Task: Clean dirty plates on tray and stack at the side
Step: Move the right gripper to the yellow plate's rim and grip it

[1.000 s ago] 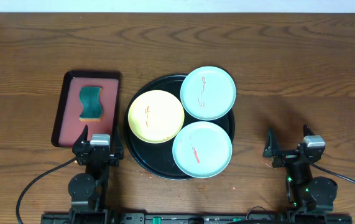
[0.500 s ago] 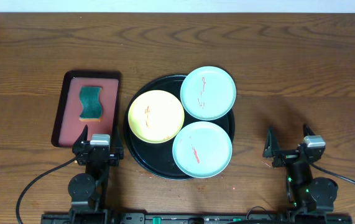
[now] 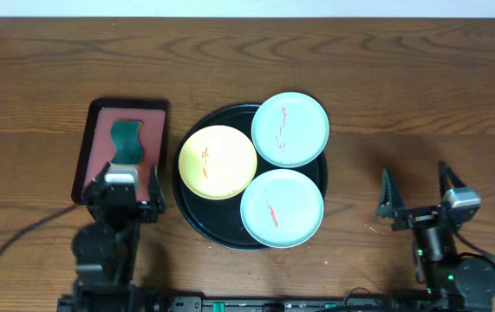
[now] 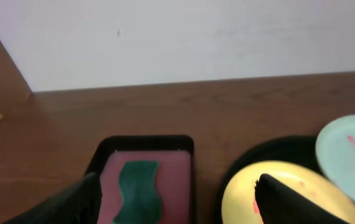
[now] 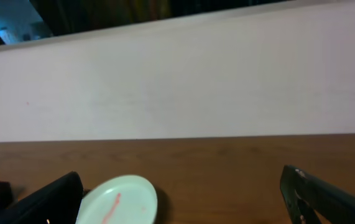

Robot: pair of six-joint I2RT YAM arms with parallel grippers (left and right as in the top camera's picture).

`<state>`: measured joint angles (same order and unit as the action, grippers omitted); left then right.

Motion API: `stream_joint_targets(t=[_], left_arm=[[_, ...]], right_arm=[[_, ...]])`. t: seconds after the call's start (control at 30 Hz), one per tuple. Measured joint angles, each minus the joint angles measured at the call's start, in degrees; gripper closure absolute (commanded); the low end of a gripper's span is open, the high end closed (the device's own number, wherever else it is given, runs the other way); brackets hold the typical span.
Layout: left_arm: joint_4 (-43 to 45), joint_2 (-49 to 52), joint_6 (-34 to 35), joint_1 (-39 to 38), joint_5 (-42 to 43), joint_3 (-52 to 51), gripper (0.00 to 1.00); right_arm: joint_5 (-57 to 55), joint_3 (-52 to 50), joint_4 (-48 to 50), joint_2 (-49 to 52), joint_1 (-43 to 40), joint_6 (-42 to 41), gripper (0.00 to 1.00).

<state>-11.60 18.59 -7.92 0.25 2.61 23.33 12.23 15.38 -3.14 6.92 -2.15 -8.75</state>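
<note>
The round black tray (image 3: 192, 212) holds three plates with red smears: a yellow plate (image 3: 218, 162) at the left, a mint-blue plate (image 3: 290, 129) at the back right and a mint-blue plate (image 3: 282, 208) at the front. My left gripper (image 3: 126, 180) is open and empty over the near end of the red tray. My right gripper (image 3: 414, 192) is open and empty, right of the black tray. The left wrist view shows the yellow plate (image 4: 289, 186) and a mint-blue plate (image 4: 351, 155). The right wrist view shows a mint-blue plate (image 5: 118, 199).
A red rectangular tray (image 3: 100, 139) stands left of the black tray and holds a green sponge (image 3: 127, 139); both show in the left wrist view, tray (image 4: 177, 168), sponge (image 4: 138, 190). A pale wall runs along the table's far edge.
My left gripper has risen over the near end of the red tray. My right gripper has shifted a little right and risen.
</note>
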Motion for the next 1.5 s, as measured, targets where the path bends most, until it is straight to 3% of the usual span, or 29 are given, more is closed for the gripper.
stream_joint_targets(t=[0.27,0.47,0.63,0.8,1.13,1.4,1.5], left_arm=[[-20.90,18.93,0.46,0.00,0.04,24.70,0.20],[-40.41,33.27,0.66,0.00,1.16,42.73,0.21],[-49.79,44.41,0.66,0.00,5.40,53.20,0.21],[-51.52,48.92,0.66,0.00,9.62,54.45,0.21],[-49.53,50.01,0.66,0.00,11.30,54.47,0.20],[-45.88,50.05,0.87,0.00,11.41,54.49,0.21],[-45.53,50.90,4.15,-0.04,7.15,54.53,0.21]], right_arm=[[2.47,15.69,-10.84,16.20,0.00,-0.02,0.01],[5.03,30.67,-24.63,31.43,0.00,-0.28,0.01],[6.01,43.12,-38.01,44.41,0.00,-0.42,0.01],[6.47,49.40,-41.79,54.25,0.00,-0.46,0.01],[14.78,49.62,-34.23,64.78,0.20,-1.68,0.01],[15.76,50.95,-32.89,71.49,6.05,-7.39,0.11],[14.05,53.90,-33.70,75.28,10.64,-9.81,0.18]])
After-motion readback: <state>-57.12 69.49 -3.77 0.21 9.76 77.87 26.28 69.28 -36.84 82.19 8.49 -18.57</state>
